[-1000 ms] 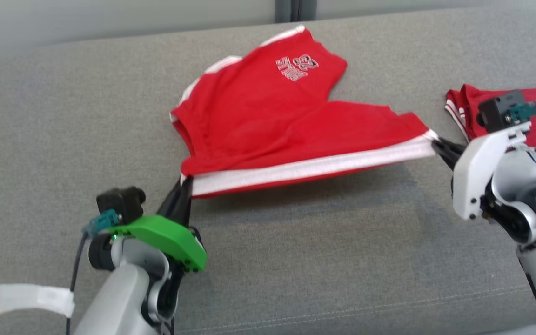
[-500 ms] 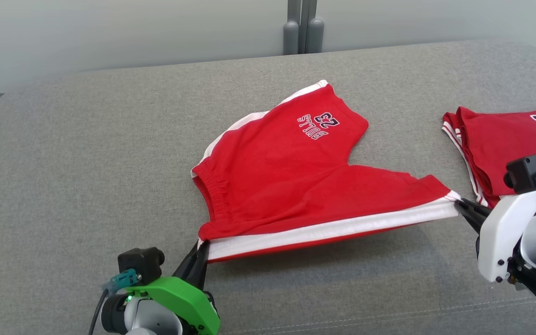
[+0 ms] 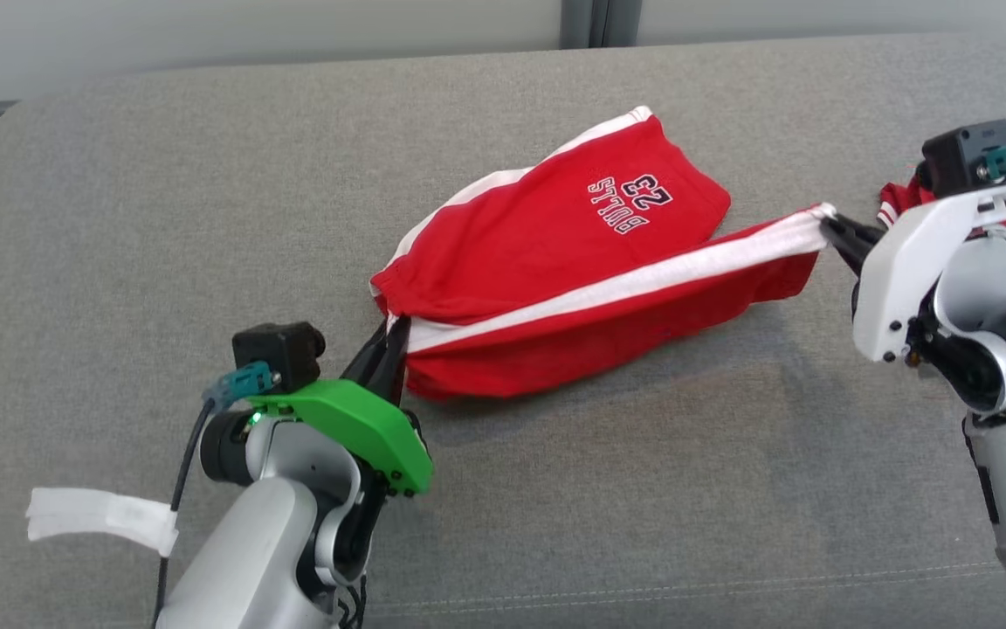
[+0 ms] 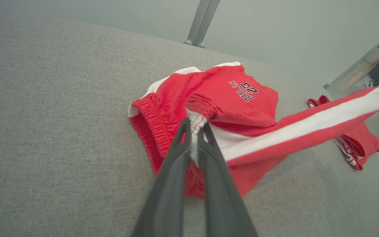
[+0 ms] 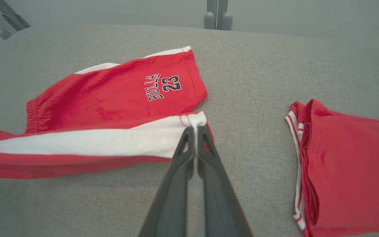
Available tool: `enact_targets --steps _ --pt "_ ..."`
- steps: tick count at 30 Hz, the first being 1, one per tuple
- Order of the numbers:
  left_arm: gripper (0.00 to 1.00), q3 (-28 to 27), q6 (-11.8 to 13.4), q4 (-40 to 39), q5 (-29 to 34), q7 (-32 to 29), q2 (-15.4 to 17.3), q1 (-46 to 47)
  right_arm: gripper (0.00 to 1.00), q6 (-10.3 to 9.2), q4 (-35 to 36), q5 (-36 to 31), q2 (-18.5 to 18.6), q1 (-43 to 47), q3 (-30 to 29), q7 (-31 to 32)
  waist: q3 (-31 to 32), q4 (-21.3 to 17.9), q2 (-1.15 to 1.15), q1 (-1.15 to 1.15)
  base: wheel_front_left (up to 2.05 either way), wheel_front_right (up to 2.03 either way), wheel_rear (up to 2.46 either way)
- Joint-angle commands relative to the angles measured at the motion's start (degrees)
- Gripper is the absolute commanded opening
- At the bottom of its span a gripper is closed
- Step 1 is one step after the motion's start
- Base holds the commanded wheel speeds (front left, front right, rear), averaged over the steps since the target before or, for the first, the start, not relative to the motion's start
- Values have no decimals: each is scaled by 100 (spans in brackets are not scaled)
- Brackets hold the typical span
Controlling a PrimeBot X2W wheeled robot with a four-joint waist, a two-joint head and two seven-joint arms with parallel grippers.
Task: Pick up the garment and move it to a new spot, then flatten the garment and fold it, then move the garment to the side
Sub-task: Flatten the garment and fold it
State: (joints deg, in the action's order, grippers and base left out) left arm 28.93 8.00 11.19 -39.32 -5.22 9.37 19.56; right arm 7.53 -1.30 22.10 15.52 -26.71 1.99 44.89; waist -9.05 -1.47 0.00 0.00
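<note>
Jaws clamped: left gripper point(image 3: 393, 332) on the red shorts point(image 3: 547, 236) at the waistband point(image 4: 148, 113), right gripper point(image 3: 833, 231) on the leg hem point(image 5: 194, 119), white stripe point(image 3: 643, 276) taut between.

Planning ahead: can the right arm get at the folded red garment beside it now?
Probably not yet: the right claw is shut on the hem of the red white-striped shorts. The folded red garment lies close by, only bare grey cushion between.
</note>
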Motion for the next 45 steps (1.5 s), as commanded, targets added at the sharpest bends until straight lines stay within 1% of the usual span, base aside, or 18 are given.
enact_targets --steps 1,10,19,22,33,34,35,36,43,45 --pt "0 -40 -33 55 -2 10 -8 172 0 -9 -125 -41 68 -196 28 -72 -258 161 0 0 0 0 0" --pt "0 -132 -154 579 -89 39 -254 1149 0 -10 -1400 -415 263 -1570 407 -486 -857 412 0 0 0 0 0" --pt "0 -159 -250 1226 -213 149 -488 2076 0 -10 -2546 -761 206 -2814 706 -1069 -1341 564 0 0 0 0 0" --pt "0 -153 -266 1359 -224 179 -518 2231 0 -10 -2740 -839 187 -3038 761 -1204 -1405 596 0 0 0 0 0" --pt "0 -34 -217 2188 -326 216 -603 2920 0 -10 -3880 -1292 49 -3869 906 -1782 -1675 732 0 0 0 0 0" --pt "34 -31 -216 2249 -344 246 -608 2980 0 -10 -3969 -1332 27 -3917 894 -1838 -1697 738 0 0 0 0 0" --pt "100 -23 -198 2325 -367 283 -609 3038 25 -10 -4057 -1370 -4 -3965 882 -1906 -1711 742 0 0 0 0 0" --pt "100 -2 -200 2400 -384 292 -614 3087 100 -10 -4147 -1394 -38 -3996 857 -1957 -1723 745 0 0 0 0 0" --pt "100 101 -231 2778 -544 520 -637 3371 100 -10 -4600 -1588 -164 -4196 717 -2546 -1722 759 0 0 0 0 0" --pt "100 133 -184 2899 -510 612 -639 3420 100 -10 -4693 -1626 -205 -4244 718 -2775 -1680 761 0 0 0 0 0"
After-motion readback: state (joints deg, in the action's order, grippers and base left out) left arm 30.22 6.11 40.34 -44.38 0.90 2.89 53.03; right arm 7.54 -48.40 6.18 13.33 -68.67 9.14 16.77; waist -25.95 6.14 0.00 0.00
